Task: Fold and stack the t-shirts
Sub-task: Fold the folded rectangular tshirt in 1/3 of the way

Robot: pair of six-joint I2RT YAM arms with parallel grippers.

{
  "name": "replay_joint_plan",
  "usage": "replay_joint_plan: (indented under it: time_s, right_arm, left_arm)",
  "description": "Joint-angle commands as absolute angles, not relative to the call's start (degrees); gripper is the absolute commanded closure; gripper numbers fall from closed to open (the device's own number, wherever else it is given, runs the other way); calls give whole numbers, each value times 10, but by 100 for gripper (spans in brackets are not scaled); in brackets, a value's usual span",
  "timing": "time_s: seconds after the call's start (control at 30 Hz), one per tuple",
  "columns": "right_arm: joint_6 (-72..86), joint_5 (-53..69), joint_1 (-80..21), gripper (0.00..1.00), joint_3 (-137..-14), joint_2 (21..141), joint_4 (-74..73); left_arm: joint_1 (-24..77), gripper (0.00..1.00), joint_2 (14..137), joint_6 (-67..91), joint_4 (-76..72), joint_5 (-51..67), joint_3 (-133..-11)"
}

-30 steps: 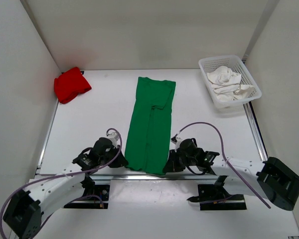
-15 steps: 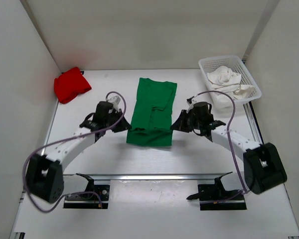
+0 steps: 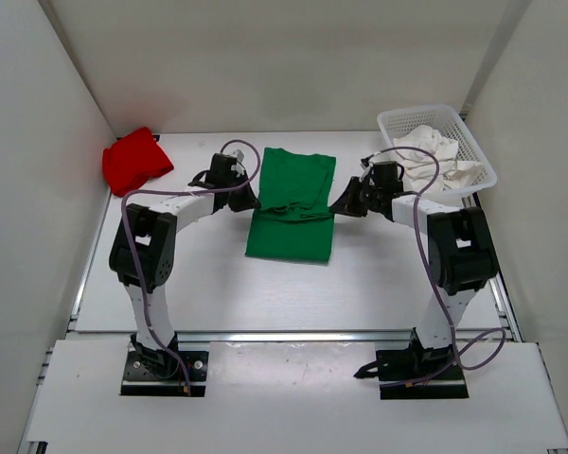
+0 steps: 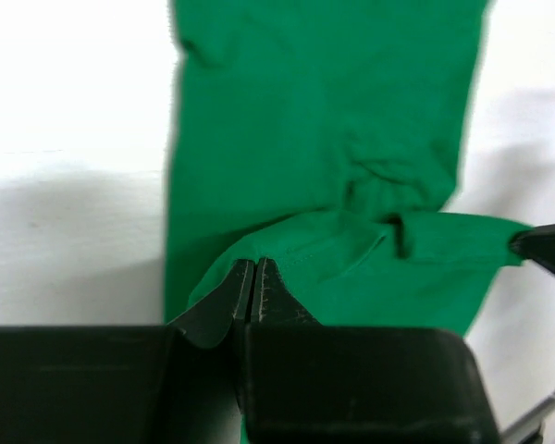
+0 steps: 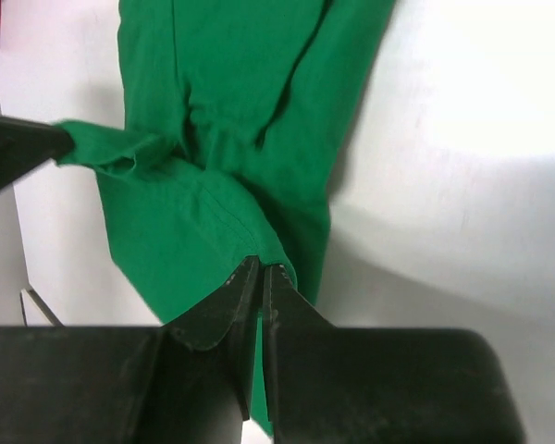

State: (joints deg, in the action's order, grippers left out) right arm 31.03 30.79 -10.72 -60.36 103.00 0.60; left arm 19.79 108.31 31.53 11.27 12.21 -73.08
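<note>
The green t-shirt (image 3: 292, 203) lies in the middle of the table, its near hem lifted and carried back over the rest. My left gripper (image 3: 255, 200) is shut on the hem's left corner (image 4: 259, 264). My right gripper (image 3: 336, 208) is shut on the right corner (image 5: 264, 264). In both wrist views the folded green cloth (image 4: 351, 120) (image 5: 231, 102) spreads out beyond the pinched hem. The red t-shirt (image 3: 133, 161) sits bunched at the far left against the wall. The white t-shirt (image 3: 428, 153) lies crumpled in the basket.
A white plastic mesh basket (image 3: 481, 170) stands at the far right corner. White walls close in the table on the left, back and right. A metal rail (image 3: 293, 335) runs along the near edge above both arm bases.
Both grippers have carried the green shirt's near hem from the table's front edge toward the back, folding the long strip over itself so it now looks about half as long.
</note>
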Motion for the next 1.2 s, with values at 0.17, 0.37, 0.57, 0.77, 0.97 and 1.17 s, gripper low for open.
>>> replay_joint_plan:
  time_s: [0.17,0.37,0.57,0.77,0.97,1.17]
  right_arm:
    - [298,330,-99,97,-686,1106,27]
    - [294,309,-100,63,-662,1053,33]
    - [265,242,-153,93,-598,961,16]
    - [258,243,-217,100,-555,974,31]
    - [236,231,-261,100,-594,1051,-16]
    - [269,222,-284,100,-414,978,57]
  left_arm:
    - [161,86,1114,358,52,133,-754]
    - [136,63,1045,375,7,169,-690]
    - [169,67,930,425,-131,188,-499]
    - [216,72,995,418,-135,187,-461]
    - [250,73,951,417,-157,152,-359]
    - [293,74,822,448,-199,142,-213]
